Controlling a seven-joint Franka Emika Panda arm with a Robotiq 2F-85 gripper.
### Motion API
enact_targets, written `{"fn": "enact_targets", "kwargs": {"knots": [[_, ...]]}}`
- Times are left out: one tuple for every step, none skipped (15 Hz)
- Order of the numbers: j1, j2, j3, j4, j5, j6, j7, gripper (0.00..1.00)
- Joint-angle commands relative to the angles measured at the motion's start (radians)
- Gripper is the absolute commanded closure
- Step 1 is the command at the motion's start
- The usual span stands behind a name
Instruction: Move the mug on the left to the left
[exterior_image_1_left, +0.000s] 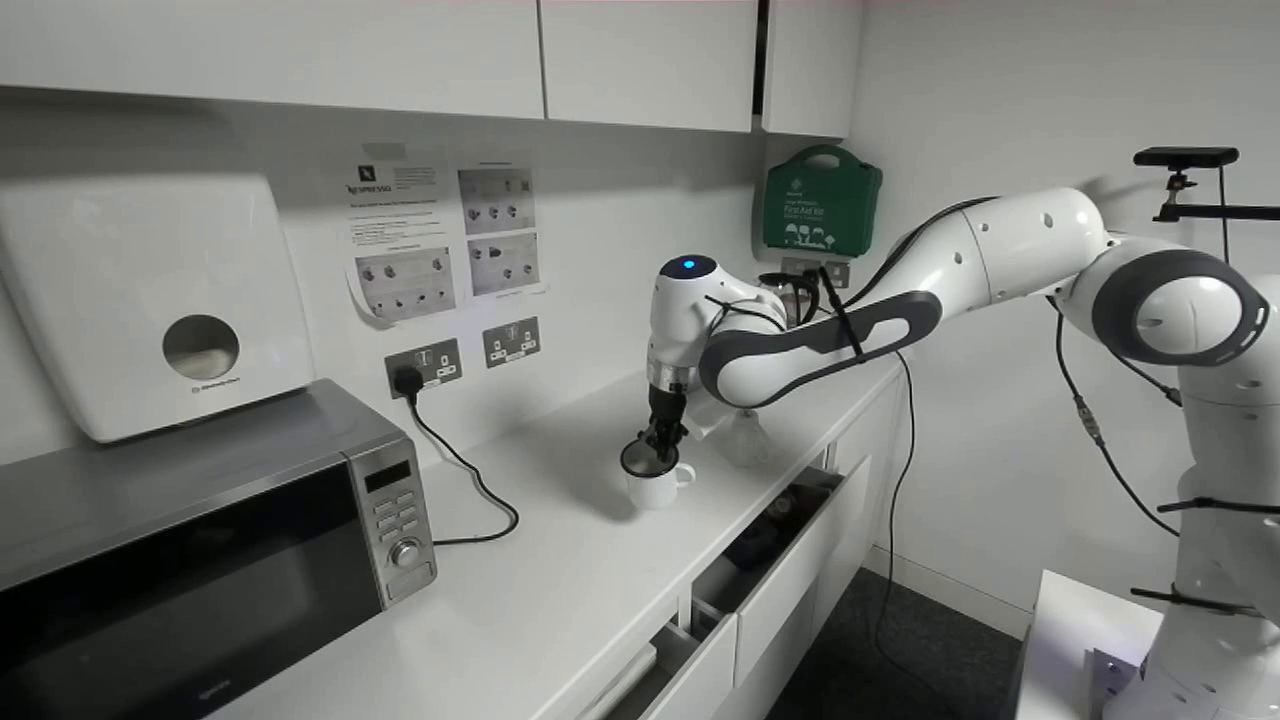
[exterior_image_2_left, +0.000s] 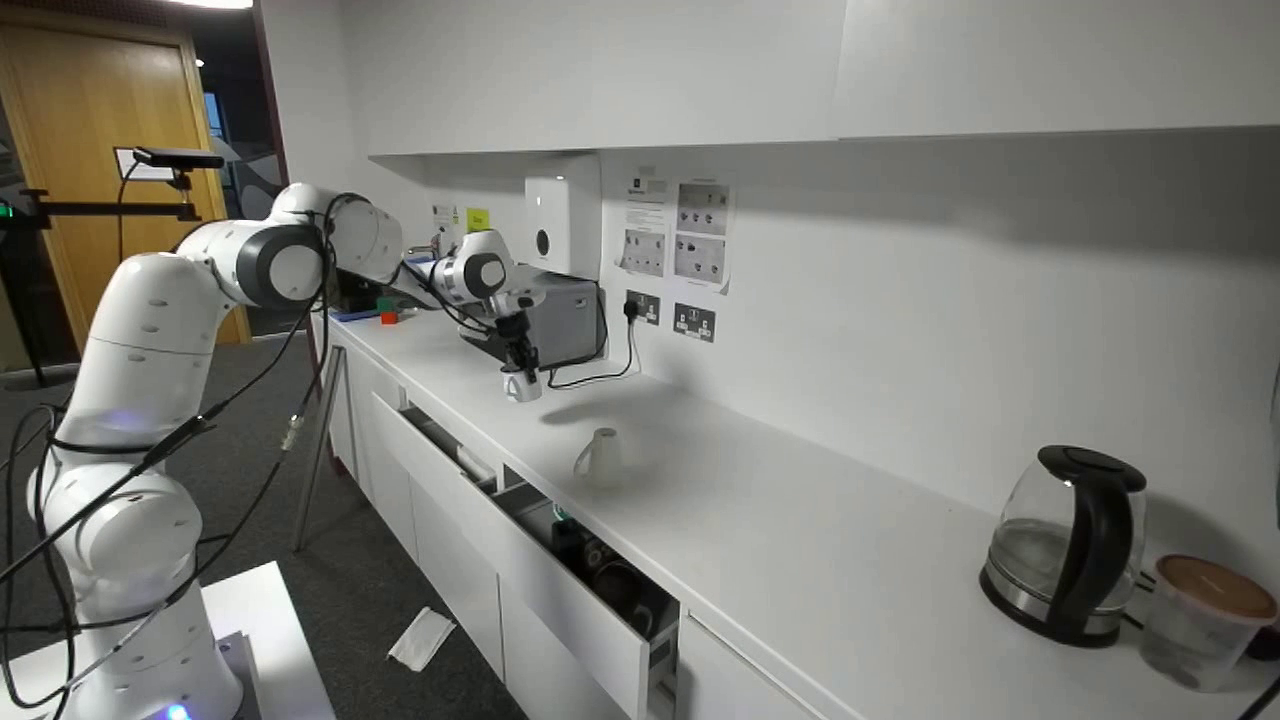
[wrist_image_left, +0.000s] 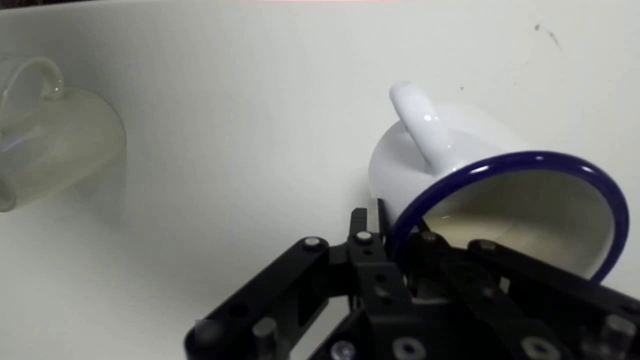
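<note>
The mug (exterior_image_1_left: 652, 490) is white with a dark rim; in the wrist view the mug (wrist_image_left: 515, 210) shows a blue rim and a handle towards the top. It also shows in an exterior view (exterior_image_2_left: 520, 387). My gripper (exterior_image_1_left: 664, 440) points down at its rim. In the wrist view the gripper (wrist_image_left: 397, 225) has one finger outside and one inside the mug, closed on the wall. The mug looks upright at the counter; I cannot tell whether it touches. The other pale cup (exterior_image_2_left: 602, 458) stands apart from it, also at the wrist view's left edge (wrist_image_left: 60, 145).
The microwave (exterior_image_1_left: 390, 500) stands on the counter (exterior_image_1_left: 560, 590), with its cable (exterior_image_1_left: 490, 500) lying between it and the mug. Open drawers (exterior_image_2_left: 590, 580) jut from the counter's front. A kettle (exterior_image_2_left: 1065, 545) and a lidded tub (exterior_image_2_left: 1200, 625) stand at the far end.
</note>
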Motion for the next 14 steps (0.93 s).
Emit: {"fn": "enact_targets", "kwargs": {"knots": [[-0.010, 0.023, 0.011, 0.070, 0.062, -0.079, -0.103, 0.98], [-0.011, 0.026, 0.011, 0.076, 0.071, -0.087, -0.117, 0.98], [-0.011, 0.028, 0.011, 0.081, 0.079, -0.094, -0.130, 0.98], [-0.013, 0.034, 0.013, 0.090, 0.091, -0.101, -0.144, 0.98], [-0.015, 0.039, 0.014, 0.098, 0.103, -0.103, -0.156, 0.98], [-0.016, 0.047, 0.014, 0.107, 0.113, -0.104, -0.165, 0.98], [-0.018, 0.054, 0.015, 0.114, 0.127, -0.101, -0.174, 0.98], [-0.020, 0.060, 0.016, 0.121, 0.141, -0.100, -0.183, 0.98], [-0.021, 0.068, 0.017, 0.130, 0.154, -0.098, -0.192, 0.98], [-0.022, 0.075, 0.017, 0.138, 0.164, -0.096, -0.198, 0.98], [-0.022, 0.082, 0.016, 0.146, 0.173, -0.095, -0.205, 0.98], [-0.024, 0.089, 0.016, 0.155, 0.180, -0.091, -0.213, 0.98], [-0.025, 0.097, 0.016, 0.164, 0.187, -0.089, -0.221, 0.98], [-0.026, 0.104, 0.016, 0.173, 0.194, -0.088, -0.229, 0.98]]}}
